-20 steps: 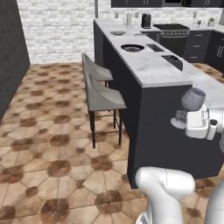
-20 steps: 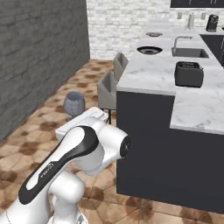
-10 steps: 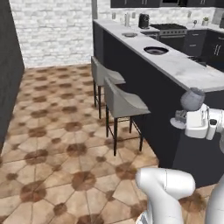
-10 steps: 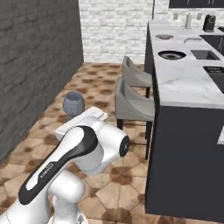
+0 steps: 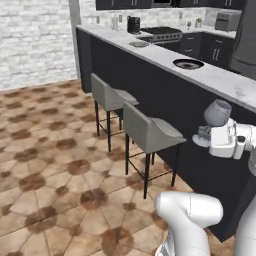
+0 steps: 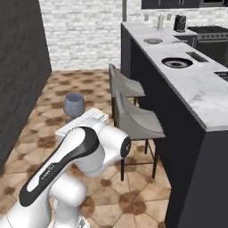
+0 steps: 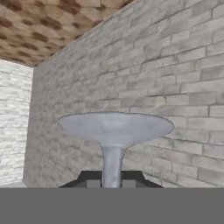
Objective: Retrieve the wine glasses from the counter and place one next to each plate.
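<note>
Stem of one wine glass [image 7: 112, 164] was seen pinched between the two dark tips of the gripper [image 7: 112, 183], jaws clamped shut on it, with the round foot spread wide just past the tips in the hand view. From the left base view the same glass [image 5: 217, 114] was held in the air beside the white hand, off the counter, its rounded bowl clear of the dark cabinet front. From the right base view its bowl [image 6: 74, 104] was seen above the arm, over the tiled floor.

Glass was judged light, stiff, thin-walled and fragile, also smooth and likely slippery. The stem was judged the right hold; the bowl should not be squeezed. Tilt and knocks against the counter edge were judged the main risk.

Further off, two grey stools [image 5: 148, 132] stood at the long marble counter [image 6: 191, 84]. A dark-rimmed plate [image 6: 177, 62] was seen on it, and another plate [image 6: 152, 41] well beyond.
</note>
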Tool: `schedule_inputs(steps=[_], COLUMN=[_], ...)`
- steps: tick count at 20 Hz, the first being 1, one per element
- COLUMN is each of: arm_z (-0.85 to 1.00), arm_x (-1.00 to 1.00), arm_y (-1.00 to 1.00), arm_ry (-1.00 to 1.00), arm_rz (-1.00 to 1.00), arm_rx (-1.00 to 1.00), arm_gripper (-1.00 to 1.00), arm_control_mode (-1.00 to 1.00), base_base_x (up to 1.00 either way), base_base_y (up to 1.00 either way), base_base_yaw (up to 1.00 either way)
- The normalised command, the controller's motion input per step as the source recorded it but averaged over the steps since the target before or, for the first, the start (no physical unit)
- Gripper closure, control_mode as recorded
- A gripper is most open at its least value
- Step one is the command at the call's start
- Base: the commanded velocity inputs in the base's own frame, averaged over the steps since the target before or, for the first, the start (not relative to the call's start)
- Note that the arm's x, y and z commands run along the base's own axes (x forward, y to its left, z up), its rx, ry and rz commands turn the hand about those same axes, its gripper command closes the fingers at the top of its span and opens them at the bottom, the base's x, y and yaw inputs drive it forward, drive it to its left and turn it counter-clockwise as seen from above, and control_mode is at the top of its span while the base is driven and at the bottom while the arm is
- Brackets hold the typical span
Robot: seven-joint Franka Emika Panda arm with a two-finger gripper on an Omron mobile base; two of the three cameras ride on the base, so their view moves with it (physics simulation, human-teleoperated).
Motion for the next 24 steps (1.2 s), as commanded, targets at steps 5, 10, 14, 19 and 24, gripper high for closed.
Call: schedule_inputs(steps=[5, 10, 14, 19, 24], arm_z=[0.0, 0.0, 0.0, 0.0, 0.0], arm_x=[0.0, 0.0, 0.0, 0.0, 0.0], arm_y=[0.0, 0.0, 0.0, 0.0, 0.0], arm_ry=[0.0, 0.0, 0.0, 0.0, 0.0], arm_rz=[0.0, 0.0, 0.0, 0.0, 0.0], arm_rx=[0.0, 0.0, 0.0, 0.0, 0.0], arm_gripper=[1.0, 1.0, 1.0, 1.0, 1.0], arm_control_mode=[1.0, 1.0, 1.0, 1.0, 1.0], base_base_x=[0.88, 0.91, 0.65, -0.01, -0.36], base_base_y=[0.95, 0.9, 0.99, 1.0, 0.96], base_base_yaw=[-0.59, -0.62, -0.58, -0.46, -0.35])
